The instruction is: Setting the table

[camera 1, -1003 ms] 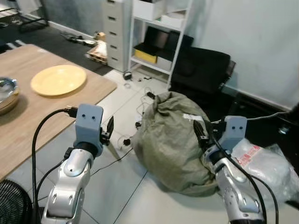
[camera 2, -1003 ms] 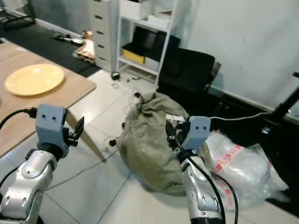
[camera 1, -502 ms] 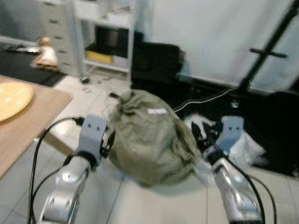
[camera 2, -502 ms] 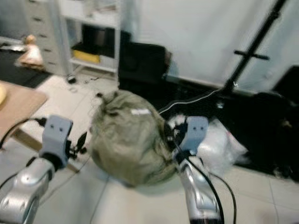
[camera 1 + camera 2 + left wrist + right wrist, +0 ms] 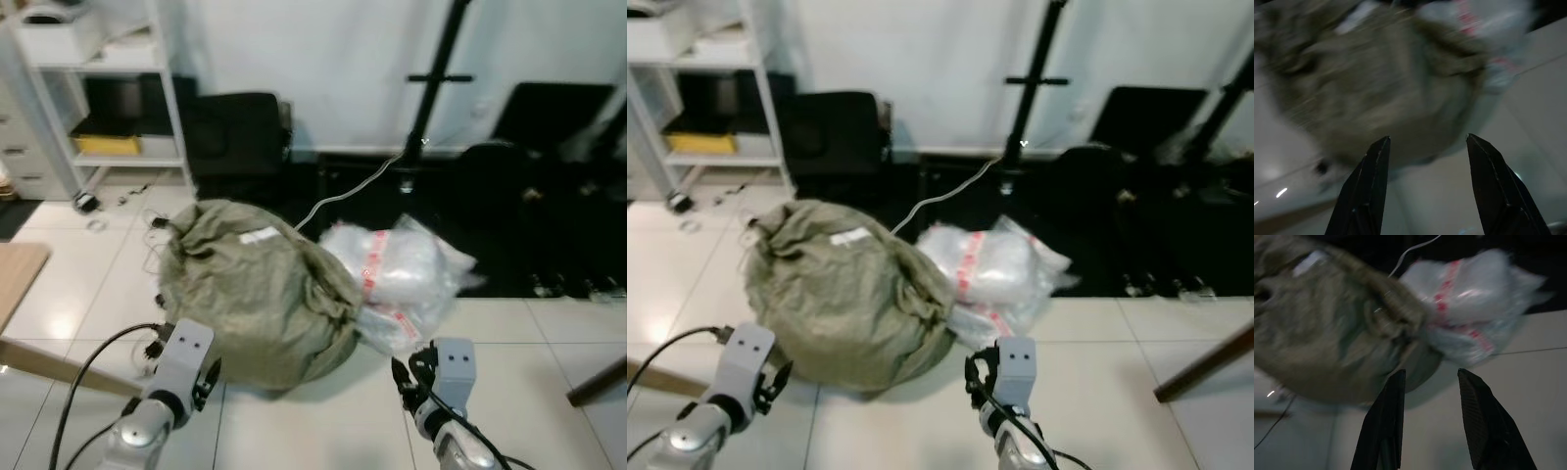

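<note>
Both arms are raised low in front, the left claw [image 5: 1422, 188] and right claw [image 5: 1432, 423] each spread and holding nothing, above the tiled floor [image 5: 294, 431] near a green sack [image 5: 250, 289].

No legible text. Red print on clear plastic bag [image 5: 402, 274], beside olive sack [image 5: 255, 294], too blurred to read; pale label on sack unreadable.

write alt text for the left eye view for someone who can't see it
A bulging olive-green sack sits on a white tiled floor, with a clear plastic bag with red print against its right side. The robot's left gripper and right gripper, both open and empty, hover low in front; a white shelf unit stands at back left.
</note>
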You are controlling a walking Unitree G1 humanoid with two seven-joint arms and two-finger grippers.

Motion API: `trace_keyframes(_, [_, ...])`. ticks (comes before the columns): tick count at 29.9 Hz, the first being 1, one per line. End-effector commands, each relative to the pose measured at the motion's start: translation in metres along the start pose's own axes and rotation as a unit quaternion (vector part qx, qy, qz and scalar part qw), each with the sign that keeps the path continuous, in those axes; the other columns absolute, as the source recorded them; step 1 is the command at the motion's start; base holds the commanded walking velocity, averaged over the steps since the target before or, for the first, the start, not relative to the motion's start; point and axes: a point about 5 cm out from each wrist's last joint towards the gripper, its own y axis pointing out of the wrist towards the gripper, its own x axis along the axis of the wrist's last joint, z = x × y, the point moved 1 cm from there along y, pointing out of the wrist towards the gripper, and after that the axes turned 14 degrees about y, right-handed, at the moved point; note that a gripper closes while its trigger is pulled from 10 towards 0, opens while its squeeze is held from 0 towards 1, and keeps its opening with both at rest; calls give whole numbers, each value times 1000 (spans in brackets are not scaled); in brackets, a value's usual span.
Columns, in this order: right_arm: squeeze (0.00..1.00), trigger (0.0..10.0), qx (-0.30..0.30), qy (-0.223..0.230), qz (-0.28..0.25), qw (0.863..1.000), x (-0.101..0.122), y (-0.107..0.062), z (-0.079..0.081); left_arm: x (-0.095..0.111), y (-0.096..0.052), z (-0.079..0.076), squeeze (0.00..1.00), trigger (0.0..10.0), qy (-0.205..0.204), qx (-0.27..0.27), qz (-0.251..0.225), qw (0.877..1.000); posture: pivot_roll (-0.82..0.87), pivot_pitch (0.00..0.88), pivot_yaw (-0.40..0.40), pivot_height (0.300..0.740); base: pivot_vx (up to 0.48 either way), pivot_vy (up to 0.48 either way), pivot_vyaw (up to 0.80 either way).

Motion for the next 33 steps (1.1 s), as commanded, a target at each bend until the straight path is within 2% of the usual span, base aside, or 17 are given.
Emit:
trace_keyframes(1, [0,10000,1,-4,13,1000,-11,-2,3,-14,-3,-7,86,10000,-7,-12,21,1000,-9,54,74,740,0,0,-800])
trace_keyframes(12, [0,10000,-2,-7,14,1000,-18,-2,5,-19,1,-7,0,10000,-12,-13,17,1000,-12,53,74,740,0,0,-796])
trace_keyframes(15, [0,10000,-5,-6,11,1000,-18,-2,4,-19,1,-9,0,10000,-9,-15,9,1000,-16,52,77,740,0,0,-781])
trace_keyframes(22, [0,10000,-5,-16,5,1000,-18,-2,3,-24,0,-4,0,10000,-31,12,13,999,-17,52,69,740,0,0,-781])
trace_keyframes(33, [0,10000,-4,-19,11,1000,-20,-2,3,-26,0,-5,0,10000,-38,13,8,999,-24,48,72,740,0,0,-781])
